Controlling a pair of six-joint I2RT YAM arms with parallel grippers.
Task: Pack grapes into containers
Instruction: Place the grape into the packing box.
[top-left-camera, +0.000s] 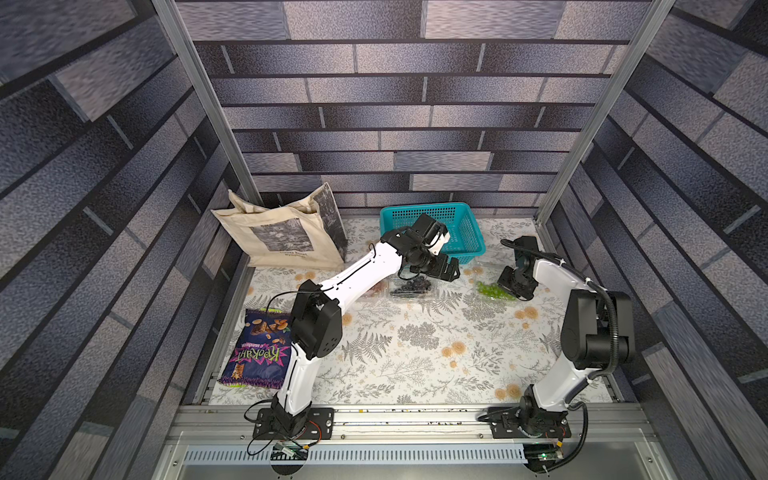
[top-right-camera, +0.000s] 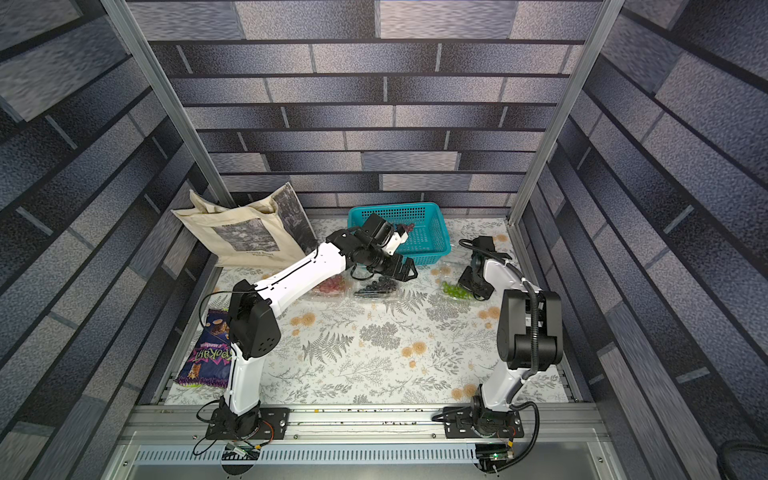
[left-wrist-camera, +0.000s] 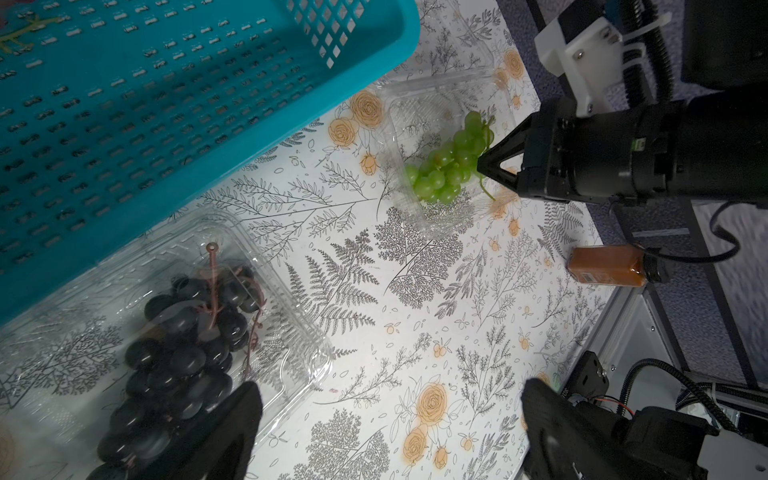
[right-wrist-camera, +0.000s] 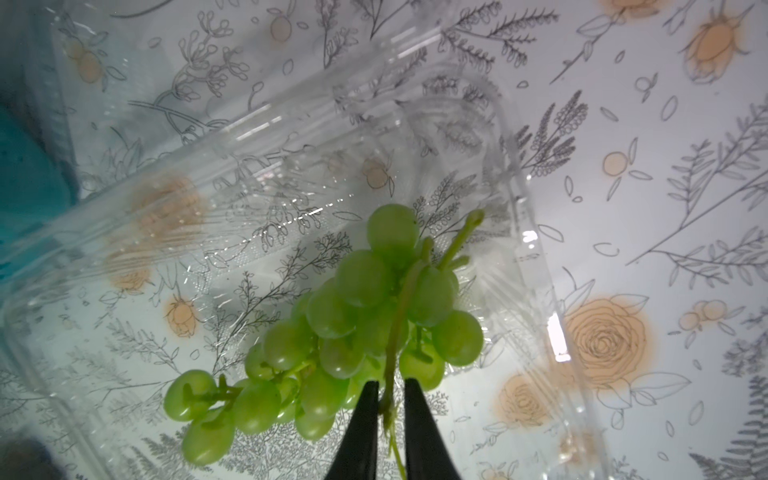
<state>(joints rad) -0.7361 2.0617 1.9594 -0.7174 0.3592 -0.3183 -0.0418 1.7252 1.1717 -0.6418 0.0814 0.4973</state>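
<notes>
Now, right gripper (right-wrist-camera: 390, 386) barely parted around stem of green grapes (right-wrist-camera: 353, 324) in clear container (right-wrist-camera: 536, 232), left gripper (left-wrist-camera: 390, 395) spread wide.

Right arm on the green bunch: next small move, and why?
Probably open the right gripper wider, then lift straight off. The green grapes lie inside the clear container. The jaws stand only narrowly apart around the stem, so lifting now might drag the bunch back out.
</notes>
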